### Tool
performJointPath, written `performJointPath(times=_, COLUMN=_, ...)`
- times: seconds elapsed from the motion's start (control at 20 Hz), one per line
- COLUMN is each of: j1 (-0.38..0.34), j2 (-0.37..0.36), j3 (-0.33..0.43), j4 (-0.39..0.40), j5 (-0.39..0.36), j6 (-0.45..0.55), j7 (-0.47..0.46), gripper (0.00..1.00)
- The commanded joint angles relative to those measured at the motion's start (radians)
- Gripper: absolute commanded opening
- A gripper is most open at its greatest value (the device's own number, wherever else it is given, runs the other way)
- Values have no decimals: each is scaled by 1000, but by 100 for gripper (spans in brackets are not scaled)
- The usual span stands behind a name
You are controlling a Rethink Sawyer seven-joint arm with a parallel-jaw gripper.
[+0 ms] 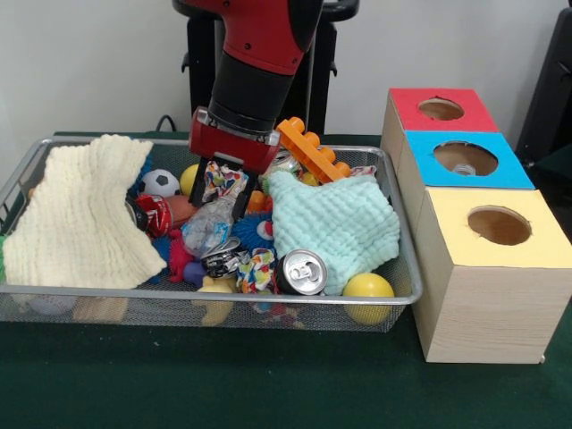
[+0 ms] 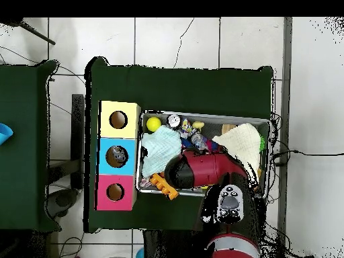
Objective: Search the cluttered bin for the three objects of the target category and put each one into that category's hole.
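Note:
The wire-mesh bin (image 1: 206,293) is full of clutter. My gripper (image 1: 221,189) is down in its middle, its two black fingers (image 1: 198,181) apart, with a colourful patterned thing (image 1: 223,179) showing between them. A wrinkly clear bottle (image 1: 207,228) lies just below the fingertips. The blue-topped box's hole (image 1: 465,158) stands to the right, with something clear showing inside it. In the overhead view the arm (image 2: 201,168) covers the gripper, and the blue box's hole (image 2: 118,156) shows a grey thing inside.
A yellow cloth (image 1: 85,214) covers the bin's left, a mint cloth (image 1: 335,219) its right. A silver can (image 1: 302,273), a yellow ball (image 1: 367,290), an orange brick (image 1: 313,147) and a small football (image 1: 161,182) lie around. Red-topped (image 1: 441,109) and yellow-topped (image 1: 499,225) boxes flank the blue one.

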Motion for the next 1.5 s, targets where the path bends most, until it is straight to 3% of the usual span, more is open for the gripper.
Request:
performJointPath(times=0.05, j1=-30, j2=24, j3=97, j4=35, j5=-9, j6=35, j7=24, gripper=100)
performJointPath(times=1.5, j1=-7, j2=73, j3=73, j4=17, j5=-8, j6=-9, j7=66, gripper=100)
